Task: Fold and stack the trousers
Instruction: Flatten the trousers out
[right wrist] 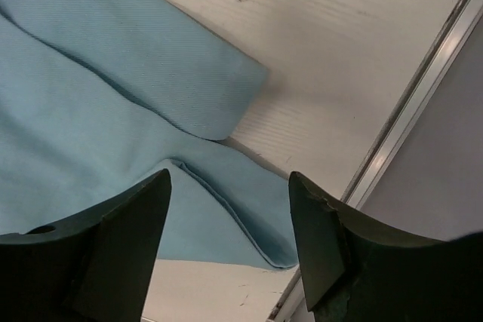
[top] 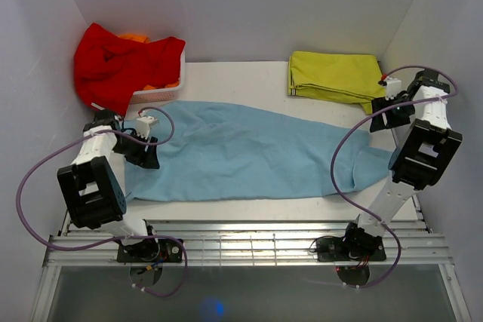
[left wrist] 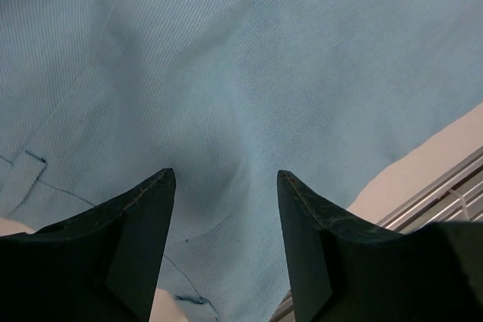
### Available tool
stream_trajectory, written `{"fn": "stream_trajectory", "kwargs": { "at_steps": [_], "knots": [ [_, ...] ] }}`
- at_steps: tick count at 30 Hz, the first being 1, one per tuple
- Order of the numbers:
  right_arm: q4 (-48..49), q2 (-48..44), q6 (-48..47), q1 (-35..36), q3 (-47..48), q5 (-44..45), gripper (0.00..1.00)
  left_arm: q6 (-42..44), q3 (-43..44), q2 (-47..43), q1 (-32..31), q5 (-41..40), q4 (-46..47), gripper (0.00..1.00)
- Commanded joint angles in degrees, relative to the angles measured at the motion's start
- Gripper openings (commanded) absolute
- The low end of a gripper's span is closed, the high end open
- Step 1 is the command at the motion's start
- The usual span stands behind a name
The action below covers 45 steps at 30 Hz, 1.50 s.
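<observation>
The light sky-blue trousers [top: 249, 152] lie flat across the white table, legs laid one over the other, waist at the left and leg ends at the right. My left gripper [top: 145, 154] hovers over the waist end, jaws open and empty; in the left wrist view [left wrist: 225, 175] blue cloth [left wrist: 264, 58] with a seam fills the frame between the fingers. My right gripper [top: 385, 115] is open and empty above the leg ends; in the right wrist view [right wrist: 230, 175] the two hems [right wrist: 241, 88] lie slightly apart on the table.
A bright red garment [top: 121, 62] drapes over a white basket [top: 160, 96] at the back left. A folded yellow-green garment [top: 336, 73] lies at the back right. A metal rail [top: 249, 243] runs along the front edge. Walls stand close on both sides.
</observation>
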Motion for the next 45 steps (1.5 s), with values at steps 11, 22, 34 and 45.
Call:
{"fn": "stream_trajectory", "kwargs": {
  "at_steps": [11,22,34,45],
  "knots": [
    [7.8,0.8,-2.8,-0.8,-14.8,8.4,0.6,8.8,-11.1,5.1,3.9,-21.3,9.7,0.66],
    [5.9,-0.1,-4.3,-1.3,-11.0,6.0,0.45,14.0,0.6,15.8,14.8,-22.8,8.7,0.6],
    [8.7,2.5,17.7,2.8,-10.6,-10.5,0.59,12.1,1.0,5.0,14.4,-13.2,6.2,0.67],
    [12.6,6.5,20.3,6.5,-13.6,-7.6,0.42,9.5,-2.0,4.7,14.2,-13.7,9.4,0.68]
  ]
}}
